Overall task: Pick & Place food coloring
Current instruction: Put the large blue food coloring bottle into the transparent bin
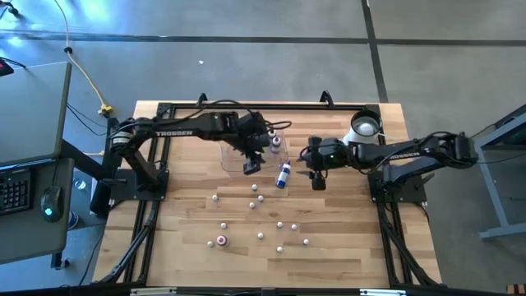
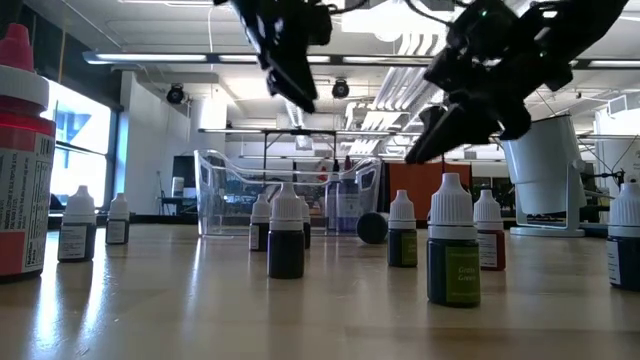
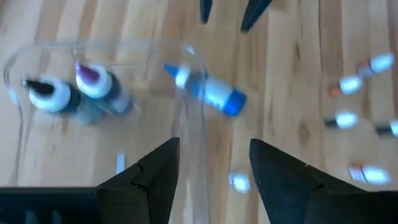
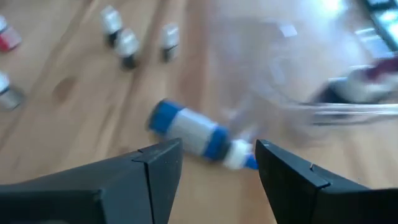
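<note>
Several tiny white-capped food coloring bottles (image 1: pixel 260 236) stand upright on the near half of the table (image 2: pixel 286 235). A larger blue-and-white bottle (image 1: pixel 283 174) lies on its side just outside the clear tray (image 1: pixel 234 156), seen in both wrist views (image 3: pixel 214 93) (image 4: pixel 189 135). Two dark bottles (image 3: pixel 50 96) (image 3: pixel 99 84) stand inside the tray. My left gripper (image 1: pixel 251 168) (image 3: pixel 214 146) hovers open above the tray's near wall. My right gripper (image 1: pixel 318 181) (image 4: pixel 217 146) hovers open to the right of the lying bottle.
A white round cup-like object (image 1: pixel 364 127) stands at the far right, behind my right arm. A big red-labelled bottle (image 2: pixel 22 160) stands close to the low camera at the table's near left. The black frame rails (image 1: pixel 156 205) run along the table's sides.
</note>
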{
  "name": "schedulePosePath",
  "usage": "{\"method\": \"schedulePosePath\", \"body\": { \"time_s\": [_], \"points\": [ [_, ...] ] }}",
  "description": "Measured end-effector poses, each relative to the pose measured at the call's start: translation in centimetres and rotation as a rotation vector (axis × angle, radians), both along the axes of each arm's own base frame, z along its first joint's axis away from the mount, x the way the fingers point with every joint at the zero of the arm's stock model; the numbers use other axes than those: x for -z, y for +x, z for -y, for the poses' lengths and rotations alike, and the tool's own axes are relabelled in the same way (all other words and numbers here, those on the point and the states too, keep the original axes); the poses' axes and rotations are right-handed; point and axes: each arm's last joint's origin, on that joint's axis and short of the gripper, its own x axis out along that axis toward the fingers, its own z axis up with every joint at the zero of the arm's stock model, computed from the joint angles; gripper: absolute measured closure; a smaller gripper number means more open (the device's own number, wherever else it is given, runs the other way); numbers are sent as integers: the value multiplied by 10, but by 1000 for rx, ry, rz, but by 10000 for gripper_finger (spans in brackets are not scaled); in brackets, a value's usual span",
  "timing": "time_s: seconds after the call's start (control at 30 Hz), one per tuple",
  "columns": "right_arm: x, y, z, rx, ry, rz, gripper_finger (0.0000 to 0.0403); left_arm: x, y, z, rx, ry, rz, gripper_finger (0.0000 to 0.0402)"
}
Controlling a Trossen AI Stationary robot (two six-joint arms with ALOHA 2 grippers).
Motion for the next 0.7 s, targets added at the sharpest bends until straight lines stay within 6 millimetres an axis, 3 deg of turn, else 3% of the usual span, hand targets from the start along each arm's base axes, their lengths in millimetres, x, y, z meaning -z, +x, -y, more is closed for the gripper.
{"method": "schedulePosePath", "body": {
  "time_s": [0.23,0.7],
  "points": [
    [24,22,3,-100,-110,25,206,-46,-19,4,-11,55,-102,209],
    [56,36,8,-64,-37,2,206,-106,-39,2,-33,270,-86,209]
  ]
}}
